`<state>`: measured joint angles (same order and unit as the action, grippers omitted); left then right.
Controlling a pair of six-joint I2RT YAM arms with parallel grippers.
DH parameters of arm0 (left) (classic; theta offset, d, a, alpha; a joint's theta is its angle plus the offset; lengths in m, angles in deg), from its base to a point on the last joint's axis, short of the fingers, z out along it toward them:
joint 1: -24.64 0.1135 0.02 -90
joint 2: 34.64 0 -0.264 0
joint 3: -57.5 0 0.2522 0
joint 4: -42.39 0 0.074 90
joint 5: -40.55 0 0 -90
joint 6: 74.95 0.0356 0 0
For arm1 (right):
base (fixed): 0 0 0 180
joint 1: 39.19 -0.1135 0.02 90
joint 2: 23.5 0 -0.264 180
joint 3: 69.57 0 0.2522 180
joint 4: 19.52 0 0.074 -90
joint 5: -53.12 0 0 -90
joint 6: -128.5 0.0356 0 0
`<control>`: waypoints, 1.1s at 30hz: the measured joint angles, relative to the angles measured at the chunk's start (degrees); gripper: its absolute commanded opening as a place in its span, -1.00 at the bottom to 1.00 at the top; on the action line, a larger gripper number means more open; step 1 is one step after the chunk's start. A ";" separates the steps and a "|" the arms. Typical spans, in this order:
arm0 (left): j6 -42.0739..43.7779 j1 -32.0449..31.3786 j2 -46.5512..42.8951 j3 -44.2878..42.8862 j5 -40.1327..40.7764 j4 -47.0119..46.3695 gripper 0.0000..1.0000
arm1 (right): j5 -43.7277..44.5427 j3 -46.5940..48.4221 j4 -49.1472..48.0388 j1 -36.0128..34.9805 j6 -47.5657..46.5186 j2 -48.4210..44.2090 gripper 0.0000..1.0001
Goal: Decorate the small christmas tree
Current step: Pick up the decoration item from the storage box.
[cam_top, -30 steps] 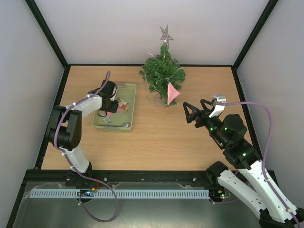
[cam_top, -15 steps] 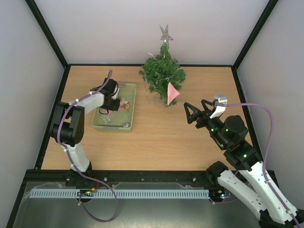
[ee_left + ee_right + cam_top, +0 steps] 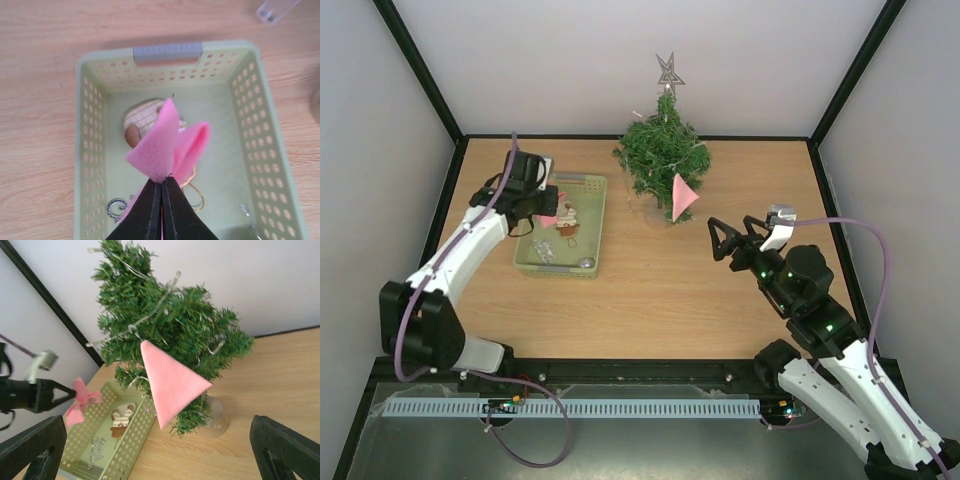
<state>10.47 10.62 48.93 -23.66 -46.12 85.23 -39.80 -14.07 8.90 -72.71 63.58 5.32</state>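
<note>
Airborne pink bow — small christmas tree lies rightward
Pinched in left tool; spread right tool sits nearer.

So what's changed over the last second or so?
The left claw rose out of the basket and pulled back toward the far left. A pink felt bow is pinched in it and now hangs above the basket. The right claw stayed open and nearly in place. The tree and its pink cone did not move.
</note>
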 measured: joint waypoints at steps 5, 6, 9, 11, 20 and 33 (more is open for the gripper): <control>-0.42 -0.46 -7.10 1.25 -3.13 -0.02 -0.95 | -0.02 -2.78 -0.42 0.02 3.13 0.66 0.97; -0.44 -0.48 -8.70 1.66 -4.72 -0.07 -0.95 | -0.26 -3.10 -0.39 0.00 3.45 0.98 0.97; -0.59 -0.55 -12.72 2.89 -10.75 -0.87 -0.95 | -1.88 -3.34 -0.79 0.00 3.72 2.01 0.95; -1.11 -0.59 -15.76 3.82 -16.04 -2.12 -0.95 | -3.74 -3.32 -1.70 0.00 3.74 2.25 0.83; -7.76 -0.81 -23.78 7.17 -40.98 -10.47 -0.95 | -18.53 -3.34 -10.97 0.00 -0.70 0.17 0.49; -12.52 -5.51 -27.67 12.24 -56.68 -19.58 -0.95 | -23.93 2.78 -19.26 -0.63 2.34 16.92 0.35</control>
<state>-2.05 5.11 21.26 -11.42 -102.79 65.65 -63.73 -11.29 -10.36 -73.34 65.92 22.24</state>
